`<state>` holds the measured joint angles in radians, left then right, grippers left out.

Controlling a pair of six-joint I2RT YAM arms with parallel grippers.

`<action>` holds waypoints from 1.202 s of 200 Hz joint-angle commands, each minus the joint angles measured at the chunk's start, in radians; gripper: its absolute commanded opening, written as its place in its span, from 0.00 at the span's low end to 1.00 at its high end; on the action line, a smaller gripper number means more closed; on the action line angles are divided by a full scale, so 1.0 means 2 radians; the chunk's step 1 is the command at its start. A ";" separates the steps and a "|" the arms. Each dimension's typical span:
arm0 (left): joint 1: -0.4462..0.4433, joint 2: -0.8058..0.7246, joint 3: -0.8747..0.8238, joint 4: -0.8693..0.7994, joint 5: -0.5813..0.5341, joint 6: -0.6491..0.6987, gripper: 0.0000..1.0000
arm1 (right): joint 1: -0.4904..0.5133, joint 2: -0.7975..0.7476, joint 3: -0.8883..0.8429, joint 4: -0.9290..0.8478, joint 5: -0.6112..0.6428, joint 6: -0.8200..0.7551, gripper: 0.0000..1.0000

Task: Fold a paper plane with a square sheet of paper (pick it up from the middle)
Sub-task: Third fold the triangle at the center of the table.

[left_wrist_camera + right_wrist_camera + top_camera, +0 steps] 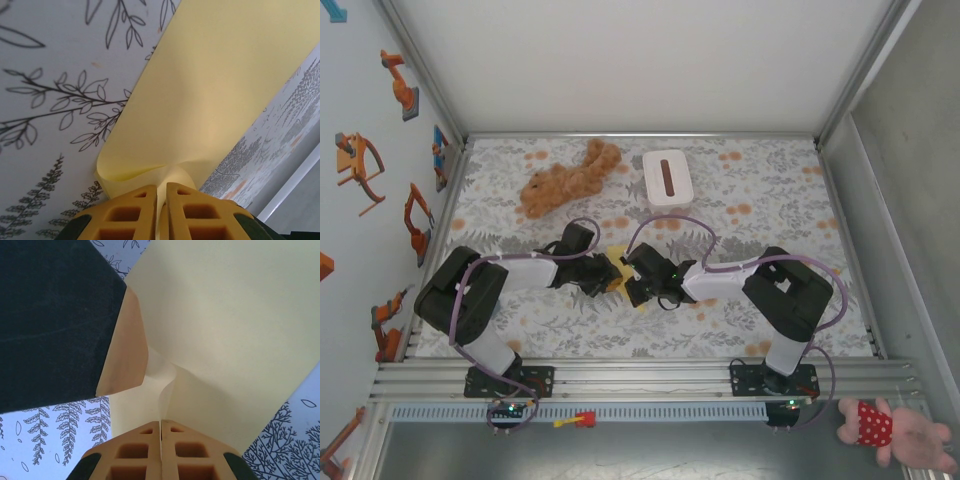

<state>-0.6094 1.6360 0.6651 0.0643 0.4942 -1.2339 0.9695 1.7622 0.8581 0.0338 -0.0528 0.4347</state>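
Observation:
The square sheet of paper [617, 256] is pale yellow and lies pinched between my two grippers at the middle of the table. My left gripper [608, 272] is shut on it. In the left wrist view the paper [210, 90] curls up out of the pinch at the left gripper [161, 186]. My right gripper [632, 272] faces the left one and is also shut on the sheet. In the right wrist view a raised fold of the paper [235, 340] runs into the right gripper [160, 421], with the left gripper's tan finger [125, 350] just beyond it.
A brown plush toy [568, 178] lies at the back left of the floral cloth. A white box [667, 176] with a brown slot stands at the back centre. A pink plush toy [895, 430] lies off the table at the near right.

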 commanded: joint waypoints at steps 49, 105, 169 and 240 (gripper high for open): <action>0.016 -0.023 0.027 -0.054 -0.006 0.052 0.15 | -0.005 0.016 -0.004 -0.032 0.006 0.010 0.00; 0.055 0.022 0.086 -0.095 0.016 0.117 0.16 | -0.005 0.015 -0.005 -0.018 0.004 0.015 0.00; 0.059 0.095 0.154 -0.142 0.017 0.161 0.16 | -0.005 0.010 -0.009 -0.011 0.007 0.022 0.00; 0.057 0.127 0.151 -0.163 0.023 0.168 0.15 | -0.005 -0.005 -0.016 0.002 0.012 0.027 0.00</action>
<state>-0.4900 1.8492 0.9691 -0.1711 0.5442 -0.9340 0.9688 1.7611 0.8509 0.0521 -0.0525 0.4725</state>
